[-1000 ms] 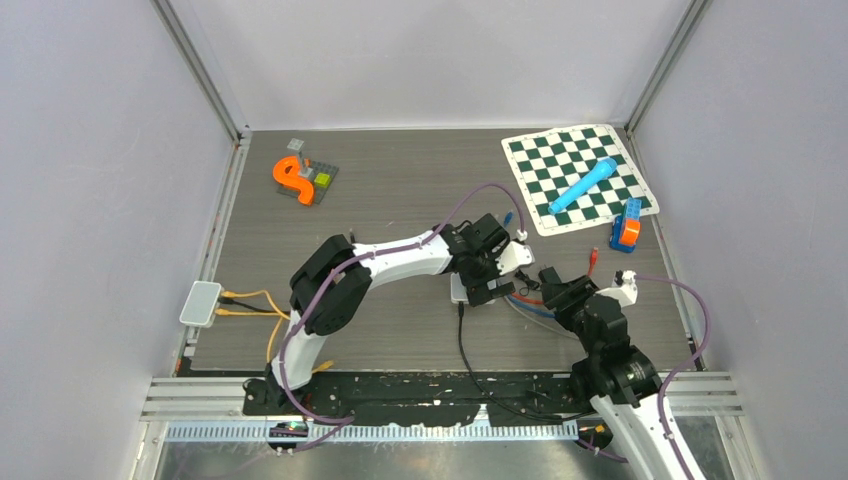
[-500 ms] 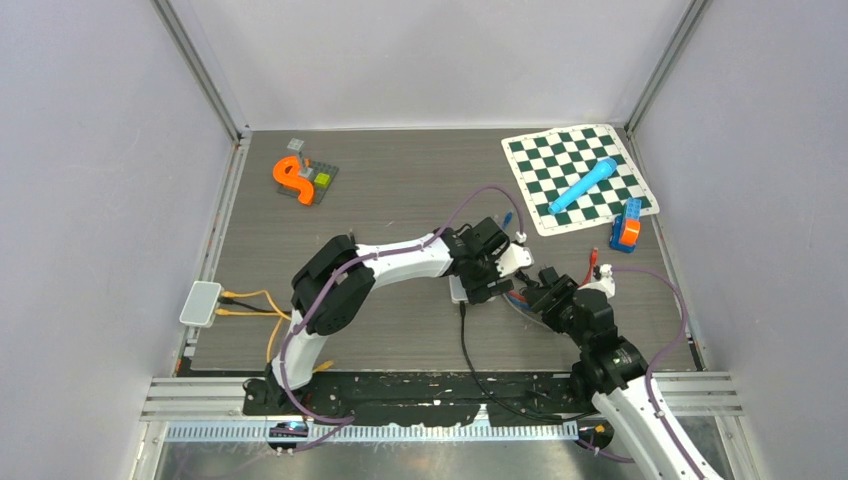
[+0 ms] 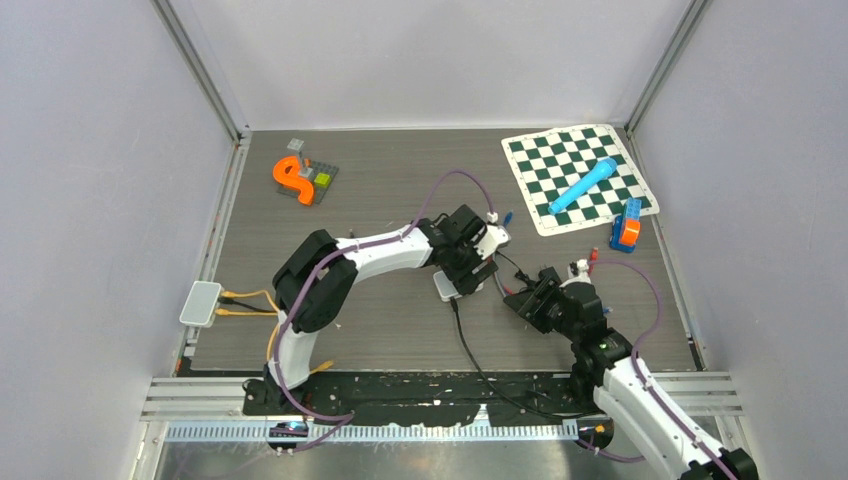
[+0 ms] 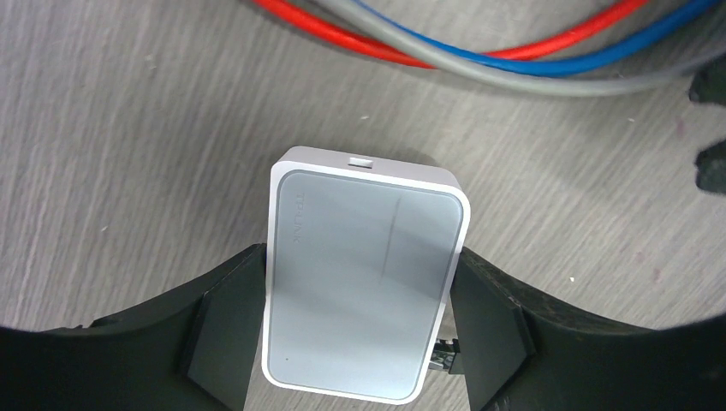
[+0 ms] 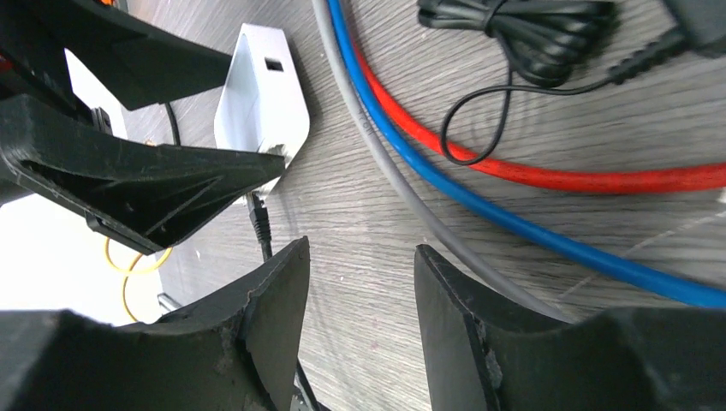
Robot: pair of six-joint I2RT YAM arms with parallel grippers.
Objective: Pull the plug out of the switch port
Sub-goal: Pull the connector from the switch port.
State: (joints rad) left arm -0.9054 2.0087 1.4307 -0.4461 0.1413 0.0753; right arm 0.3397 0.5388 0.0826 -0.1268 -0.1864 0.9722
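Observation:
The switch (image 4: pixel 364 282) is a small white box with a grey top, lying on the table. My left gripper (image 4: pixel 355 330) is shut on its two long sides; it also shows in the top view (image 3: pixel 462 272). A black plug (image 5: pixel 259 224) with a black cable (image 3: pixel 465 340) sits at the switch's near end (image 5: pixel 261 103); only a bit of it shows in the left wrist view (image 4: pixel 445 355). My right gripper (image 5: pixel 360 282) is open and empty, low over the table just right of the plug, a short way from it. In the top view it (image 3: pixel 522 300) sits right of the switch (image 3: pixel 443 290).
Loose red, blue and grey cables (image 4: pixel 514 56) lie beyond the switch, and a coiled black cable (image 5: pixel 522 26) beside them. A chessboard mat (image 3: pixel 620 150) with a blue cylinder (image 3: pixel 583 184) is at the back right. A second white box (image 3: pixel 200 302) with yellow cables is at the left edge.
My left gripper has dragged the switch to the left and a little back. My right gripper has moved left after it and now sits close to the plug.

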